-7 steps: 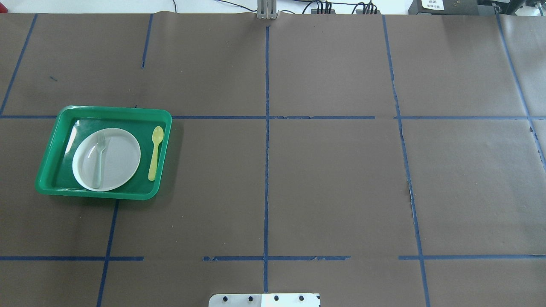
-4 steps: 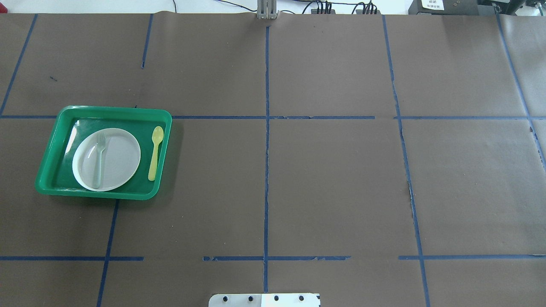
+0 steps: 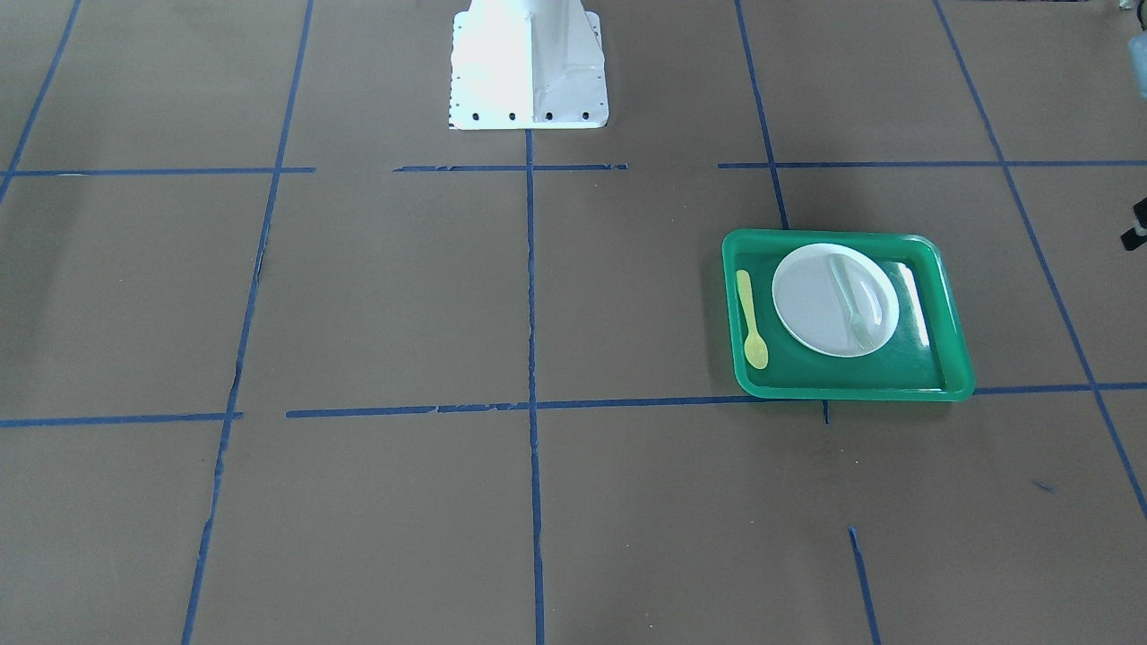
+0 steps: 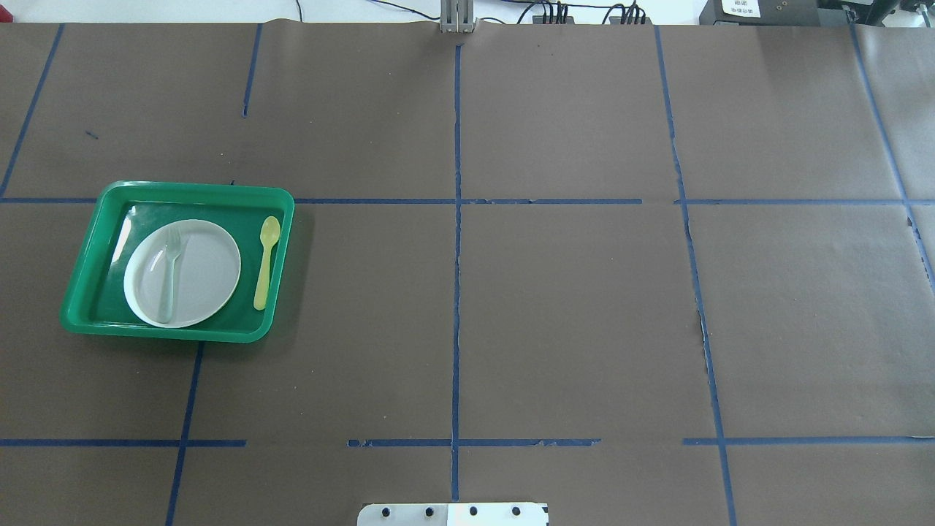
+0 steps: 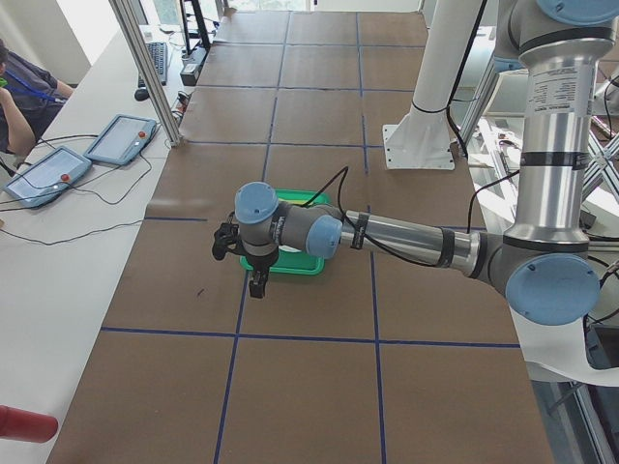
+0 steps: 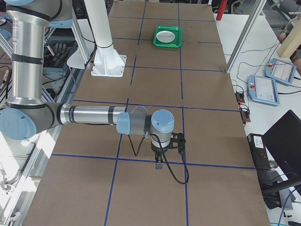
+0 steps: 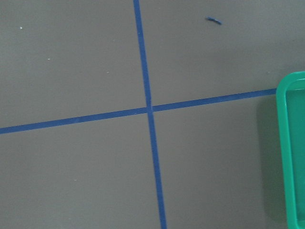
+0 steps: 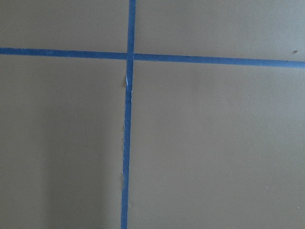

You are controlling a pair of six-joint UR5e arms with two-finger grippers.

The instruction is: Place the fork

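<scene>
The pale whitish fork lies on a white plate inside a green tray, tines toward the far side. It also shows in the front-facing view on the plate. My left gripper hangs above the table beside the tray, apart from the fork. My right gripper hangs over bare table far from the tray. Both grippers show only in the side views, and they are open.
A yellow spoon lies in the tray to the right of the plate. The left wrist view shows only the tray's rim and blue tape lines. The robot's white base stands at the table's near middle.
</scene>
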